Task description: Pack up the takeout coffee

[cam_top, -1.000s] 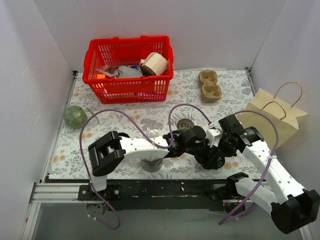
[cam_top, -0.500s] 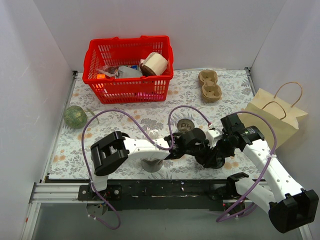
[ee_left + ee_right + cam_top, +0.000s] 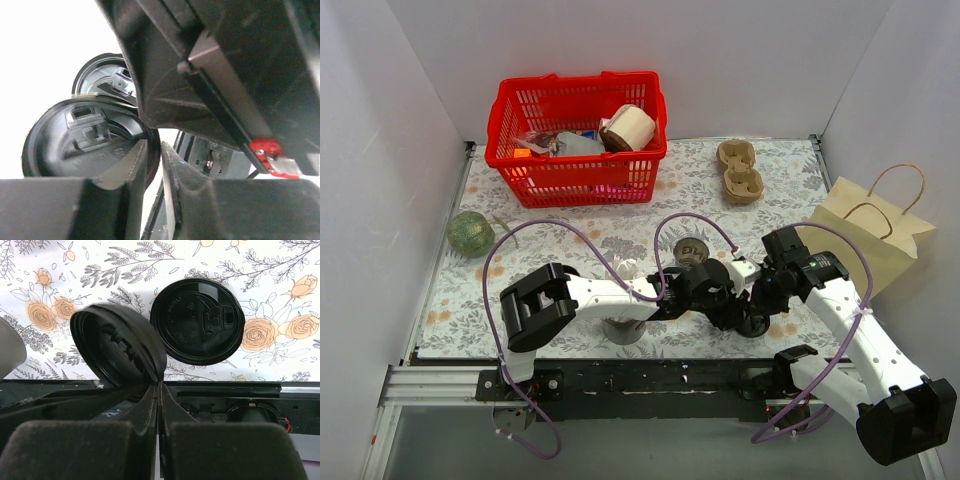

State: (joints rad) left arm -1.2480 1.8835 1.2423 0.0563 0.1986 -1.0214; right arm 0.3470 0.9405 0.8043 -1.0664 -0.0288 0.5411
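Near the front edge of the tabletop (image 3: 125, 270), R fingers (image 3: 75, 450) are pressed shut on the rim of a black lid (image 3: 117, 347), held on edge. A 2nd lid (image 3: 197, 320) lies flat beside it. L wrist cam alone shows L fingers (image 3: 65, 210) a slit apart w/ that lid's rim in the slit; can't tell if they press it. The top cam shows the coffee (image 3: 692, 250), upright just behind both sets of fingers, not held.

Open mat (image 3: 690, 190) between red basket (image 3: 578, 140) and cup carrier (image 3: 740, 170)
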